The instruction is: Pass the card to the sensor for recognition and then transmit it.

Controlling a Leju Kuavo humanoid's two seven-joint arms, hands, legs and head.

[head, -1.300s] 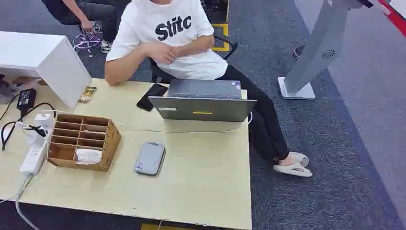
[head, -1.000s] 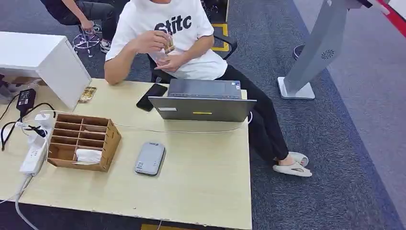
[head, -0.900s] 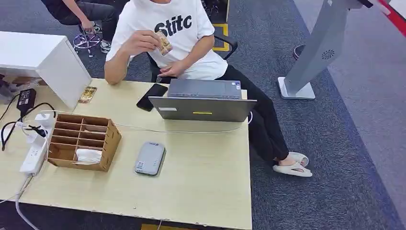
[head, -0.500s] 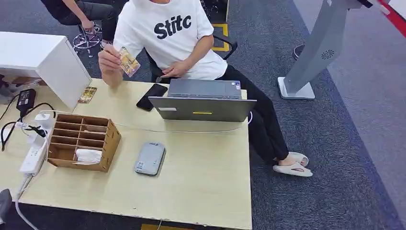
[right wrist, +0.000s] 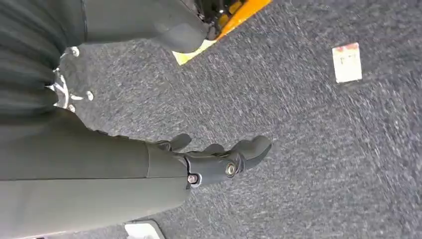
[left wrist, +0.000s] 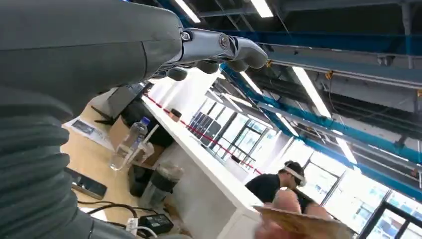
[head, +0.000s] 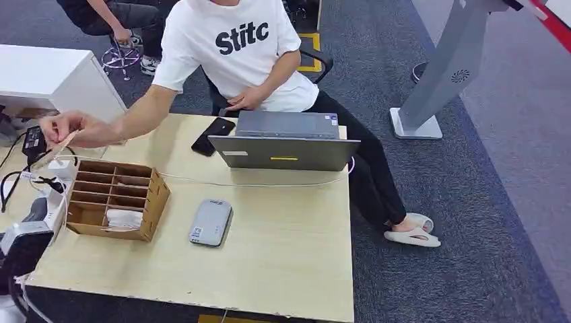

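Pale wooden bench (head: 283,262) carrying a brown compartmented wooden organiser (head: 118,198), a flat grey card sensor (head: 211,222) and a grey laptop (head: 286,141). Seated person's hand (head: 64,128) holds the thin tan card (head: 52,149) out above the bench's left end, near the robot's left hand (left wrist: 219,50), whose fingers (left wrist: 239,52) are apart and empty. Right hand (right wrist: 219,159) hangs over dark carpet (right wrist: 318,149), fingers loosely spread, holding nothing.

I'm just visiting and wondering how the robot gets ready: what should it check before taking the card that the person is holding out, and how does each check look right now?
1. Small tan card offered by the person's hand: ok.
2. Robot's left hand free, fingers holding nothing: ok.
3. Left hand touching card: not ok, still apart.
4. Flat grey sensor pad on the pale wooden table uncovered: ok.
5. Right hand out of the way, over carpet: ok.
6. Card's face direction: cannot tell.
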